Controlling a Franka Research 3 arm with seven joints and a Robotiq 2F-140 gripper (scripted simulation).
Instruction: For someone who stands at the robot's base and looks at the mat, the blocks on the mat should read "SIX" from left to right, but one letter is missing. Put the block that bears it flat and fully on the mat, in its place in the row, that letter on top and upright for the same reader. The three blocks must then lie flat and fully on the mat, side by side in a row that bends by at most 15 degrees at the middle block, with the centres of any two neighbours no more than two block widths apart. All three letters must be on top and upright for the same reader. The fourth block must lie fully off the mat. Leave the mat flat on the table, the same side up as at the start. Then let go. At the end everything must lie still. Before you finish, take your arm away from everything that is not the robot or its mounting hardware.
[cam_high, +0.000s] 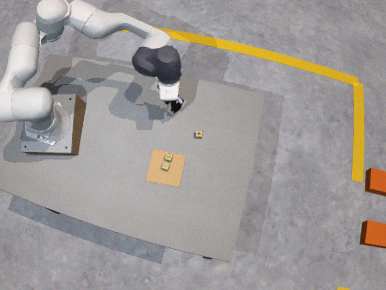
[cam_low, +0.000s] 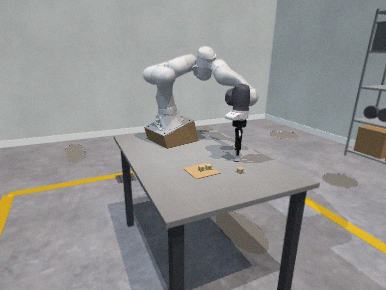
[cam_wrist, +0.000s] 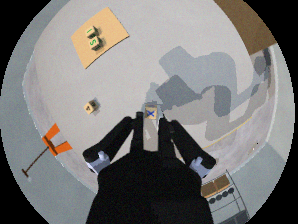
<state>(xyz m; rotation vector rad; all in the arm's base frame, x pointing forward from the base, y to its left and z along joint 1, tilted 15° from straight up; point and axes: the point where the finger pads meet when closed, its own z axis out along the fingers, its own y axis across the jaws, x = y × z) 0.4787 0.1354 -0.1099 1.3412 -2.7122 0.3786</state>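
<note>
The tan mat (cam_high: 166, 168) lies in the middle of the table with two letter blocks on it (cam_high: 169, 157) (cam_high: 164, 166), side by side. A third block (cam_high: 198, 134) lies off the mat, towards the far side. My gripper (cam_high: 175, 106) stands near the table's far edge, pointing down, low over the table top. In the wrist view the gripper (cam_wrist: 150, 132) is shut on a fourth tan block (cam_wrist: 150, 123) with a blue mark on its face. The letters are small, but an S on the mat and an X in the gripper can be read.
The robot base (cam_high: 50, 122) stands at the table's left end. Orange boxes (cam_high: 376, 181) lie on the floor to the right, and a yellow line (cam_high: 280, 57) marks the floor behind the table. A shelf (cam_low: 372, 100) stands at the far right.
</note>
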